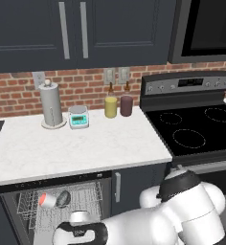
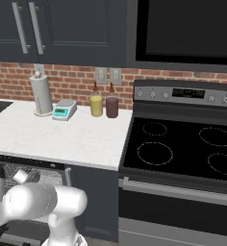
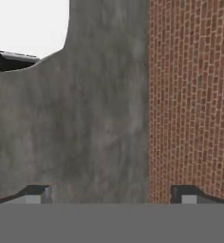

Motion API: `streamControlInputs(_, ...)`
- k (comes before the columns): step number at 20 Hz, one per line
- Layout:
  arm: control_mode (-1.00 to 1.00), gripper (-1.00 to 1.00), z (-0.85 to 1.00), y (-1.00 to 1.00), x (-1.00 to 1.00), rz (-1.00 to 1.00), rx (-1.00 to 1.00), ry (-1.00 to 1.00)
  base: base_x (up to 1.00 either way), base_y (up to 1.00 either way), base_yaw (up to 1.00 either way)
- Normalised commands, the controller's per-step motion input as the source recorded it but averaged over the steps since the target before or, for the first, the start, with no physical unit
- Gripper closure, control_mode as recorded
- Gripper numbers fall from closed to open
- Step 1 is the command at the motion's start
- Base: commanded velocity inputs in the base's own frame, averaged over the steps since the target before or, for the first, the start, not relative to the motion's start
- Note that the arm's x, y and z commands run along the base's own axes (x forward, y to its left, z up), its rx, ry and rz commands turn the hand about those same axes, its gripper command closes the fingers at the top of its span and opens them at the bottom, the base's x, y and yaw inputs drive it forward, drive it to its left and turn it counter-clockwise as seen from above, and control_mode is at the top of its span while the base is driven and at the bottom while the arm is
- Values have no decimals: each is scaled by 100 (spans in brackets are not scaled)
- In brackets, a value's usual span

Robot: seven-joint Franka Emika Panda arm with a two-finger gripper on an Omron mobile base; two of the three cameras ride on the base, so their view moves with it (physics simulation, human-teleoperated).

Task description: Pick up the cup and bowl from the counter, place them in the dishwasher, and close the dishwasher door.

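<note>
From the left base view, you see the cup (image 1: pixel 47 200) and bowl (image 1: pixel 63 198) lying side by side in the dishwasher (image 1: pixel 57 203) rack, below the counter (image 1: pixel 76 148). The right base view shows the cup (image 2: pixel 20 176) racked. In the hand view your gripper (image 3: pixel 111 194) has its fingertips wide apart, empty; the door lies somewhere below, unseen. No legible writing.

No legible text anywhere; stove panel display (image 2: pixel 187 92) and kitchen scale screen (image 1: pixel 78 118) too blurred to read.

Cup (image 1: pixel 47 200) & bowl (image 1: pixel 63 198) lie touching in open dishwasher (image 1: pixel 62 201) rack, under counter (image 1: pixel 72 146).
</note>
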Motion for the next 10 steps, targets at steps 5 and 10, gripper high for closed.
streamControlInputs(5, -100, -100, -98, 40, -59, -1, -62, -94, 0, 0, 0)
streamControlInputs(10, -100, -100, -93, 51, -32, 0, -72, -74, 0, 0, 0)
